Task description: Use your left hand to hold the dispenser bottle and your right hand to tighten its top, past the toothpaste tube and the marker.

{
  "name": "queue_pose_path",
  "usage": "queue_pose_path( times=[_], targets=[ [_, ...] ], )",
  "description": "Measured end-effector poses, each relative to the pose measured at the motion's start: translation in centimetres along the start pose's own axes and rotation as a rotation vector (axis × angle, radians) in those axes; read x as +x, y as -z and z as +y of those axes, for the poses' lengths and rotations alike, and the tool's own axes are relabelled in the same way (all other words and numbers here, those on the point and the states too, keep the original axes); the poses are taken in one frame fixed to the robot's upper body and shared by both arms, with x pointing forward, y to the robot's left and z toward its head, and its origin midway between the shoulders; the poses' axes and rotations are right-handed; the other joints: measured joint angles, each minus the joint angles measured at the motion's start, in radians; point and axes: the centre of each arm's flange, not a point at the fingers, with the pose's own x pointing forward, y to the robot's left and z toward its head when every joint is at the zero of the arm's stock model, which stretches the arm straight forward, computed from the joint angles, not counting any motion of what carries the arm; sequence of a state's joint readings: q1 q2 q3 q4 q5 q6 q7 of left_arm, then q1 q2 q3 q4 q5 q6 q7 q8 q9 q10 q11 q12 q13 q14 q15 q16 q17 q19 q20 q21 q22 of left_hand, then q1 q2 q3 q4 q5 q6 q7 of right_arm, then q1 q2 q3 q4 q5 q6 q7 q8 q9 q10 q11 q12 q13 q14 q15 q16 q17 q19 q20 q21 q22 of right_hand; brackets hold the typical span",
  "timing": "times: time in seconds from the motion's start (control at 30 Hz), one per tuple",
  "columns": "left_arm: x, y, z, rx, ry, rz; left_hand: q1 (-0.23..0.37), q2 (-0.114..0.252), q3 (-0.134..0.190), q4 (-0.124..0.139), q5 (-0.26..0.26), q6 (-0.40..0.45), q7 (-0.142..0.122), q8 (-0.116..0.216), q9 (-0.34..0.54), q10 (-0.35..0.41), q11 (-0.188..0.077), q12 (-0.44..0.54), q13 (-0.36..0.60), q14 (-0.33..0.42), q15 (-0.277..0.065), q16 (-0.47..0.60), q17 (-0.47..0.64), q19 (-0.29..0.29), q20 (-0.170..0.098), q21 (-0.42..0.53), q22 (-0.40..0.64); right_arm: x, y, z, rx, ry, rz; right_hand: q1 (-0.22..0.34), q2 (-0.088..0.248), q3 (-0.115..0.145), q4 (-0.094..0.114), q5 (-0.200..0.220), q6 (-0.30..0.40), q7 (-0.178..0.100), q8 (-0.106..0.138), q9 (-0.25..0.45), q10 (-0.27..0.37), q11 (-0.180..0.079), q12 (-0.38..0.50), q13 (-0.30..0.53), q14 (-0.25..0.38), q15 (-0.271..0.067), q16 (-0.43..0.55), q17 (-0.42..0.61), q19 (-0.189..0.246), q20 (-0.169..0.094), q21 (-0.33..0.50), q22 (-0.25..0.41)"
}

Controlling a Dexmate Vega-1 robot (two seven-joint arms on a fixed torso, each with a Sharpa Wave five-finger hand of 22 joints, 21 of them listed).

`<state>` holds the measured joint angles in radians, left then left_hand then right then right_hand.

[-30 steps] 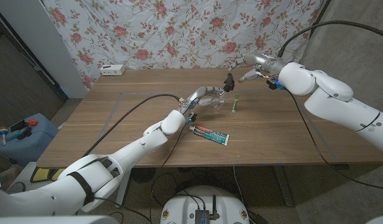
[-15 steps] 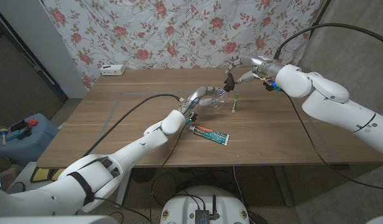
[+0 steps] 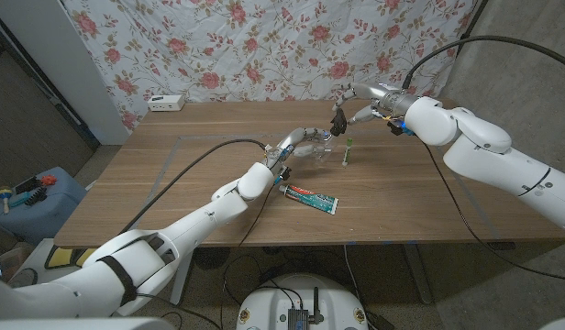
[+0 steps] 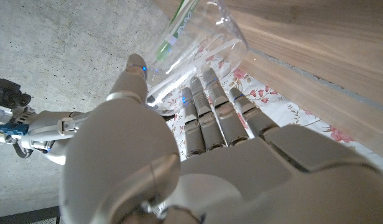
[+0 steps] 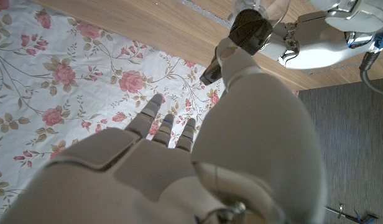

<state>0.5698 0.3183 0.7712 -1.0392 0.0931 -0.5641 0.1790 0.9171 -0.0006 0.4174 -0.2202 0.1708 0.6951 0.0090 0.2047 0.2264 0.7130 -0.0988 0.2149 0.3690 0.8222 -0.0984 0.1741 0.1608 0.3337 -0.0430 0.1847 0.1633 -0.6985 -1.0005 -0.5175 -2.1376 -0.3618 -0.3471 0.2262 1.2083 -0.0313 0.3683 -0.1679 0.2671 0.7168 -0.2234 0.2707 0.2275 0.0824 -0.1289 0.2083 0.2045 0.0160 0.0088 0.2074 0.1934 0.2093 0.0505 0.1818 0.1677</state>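
The dispenser bottle (image 3: pixel 324 145) stands near the middle of the wooden table (image 3: pixel 172 183), a clear body with a black top (image 3: pixel 338 119), and the left hand (image 3: pixel 301 142) grips that clear body from the side. In the left wrist view the fingers (image 4: pixel 207 106) of this hand lie against the transparent wall of the bottle (image 4: pixel 204 43), with the thumb on the other side, so the hold is plain. The right hand (image 3: pixel 360 103) reaches in from the far right and sits at the black top; in the right wrist view the thumb (image 5: pixel 232 59) touches the dark pump head (image 5: pixel 250 28), while the other fingers (image 5: pixel 160 121) point away from it, stretched out and apart. Whether a finger closes on the top from the other side cannot be told, so the state of the right hand stays uncertain. Just beside the bottle, on the robot's right of it, stands the marker (image 3: pixel 348 151), green and slim, apart from both hands. Nearer the robot, well in front of the bottle, the toothpaste tube (image 3: pixel 311 198) lies flat on the table close to the left forearm. A flowered cloth (image 3: pixel 264 46) hangs behind the table, and a small white box (image 3: pixel 166 103) sits at the far edge
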Motion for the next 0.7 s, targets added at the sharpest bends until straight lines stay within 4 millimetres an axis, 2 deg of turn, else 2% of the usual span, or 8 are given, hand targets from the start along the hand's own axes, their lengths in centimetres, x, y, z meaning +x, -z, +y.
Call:
queue_pose_path(
  times=[0.23,0.5,0.7],
  targets=[
    [-0.10,-0.13,-0.14,0.001,0.002,-0.001,0.000,0.000,0.000,0.000,0.004,0.000,0.000,0.000,0.000,0.000,0.000,0.000,0.000,0.000,0.000,-0.001,0.000,0.000,0.000,0.000,0.000,-0.16,0.32,0.16,0.001,-0.002,0.010,0.000,0.000,0.000,0.000,0.000,0.011,0.000,0.000,0.000,0.000,0.000,0.000,0.000,0.005,-0.005,0.000,0.000,0.006,-0.006,0.000,0.000],
    [-0.12,-0.36,-0.22,0.003,0.005,-0.005,0.000,0.000,0.000,0.000,0.004,0.000,0.000,-0.001,-0.002,0.000,0.000,-0.001,-0.001,0.000,0.000,-0.001,-0.001,0.000,0.000,0.000,0.000,-0.22,0.63,0.37,0.012,-0.018,0.019,0.000,0.000,-0.010,0.010,0.000,0.016,0.002,0.000,-0.005,0.004,0.004,0.000,0.000,0.005,-0.005,0.000,0.002,0.006,-0.006,0.008,0.000],
    [-0.12,-0.43,-0.24,0.005,0.008,-0.005,0.000,0.000,0.000,0.000,0.003,0.000,0.000,-0.001,-0.001,0.001,-0.001,-0.001,0.000,0.000,0.000,-0.001,0.000,0.000,0.000,0.000,0.000,-0.07,0.91,0.26,0.023,-0.042,0.028,-0.013,0.001,-0.015,0.015,0.000,0.016,0.002,0.000,-0.009,0.002,0.016,0.000,0.000,-0.002,0.002,0.000,0.005,0.006,-0.006,0.008,0.000]
  ],
)
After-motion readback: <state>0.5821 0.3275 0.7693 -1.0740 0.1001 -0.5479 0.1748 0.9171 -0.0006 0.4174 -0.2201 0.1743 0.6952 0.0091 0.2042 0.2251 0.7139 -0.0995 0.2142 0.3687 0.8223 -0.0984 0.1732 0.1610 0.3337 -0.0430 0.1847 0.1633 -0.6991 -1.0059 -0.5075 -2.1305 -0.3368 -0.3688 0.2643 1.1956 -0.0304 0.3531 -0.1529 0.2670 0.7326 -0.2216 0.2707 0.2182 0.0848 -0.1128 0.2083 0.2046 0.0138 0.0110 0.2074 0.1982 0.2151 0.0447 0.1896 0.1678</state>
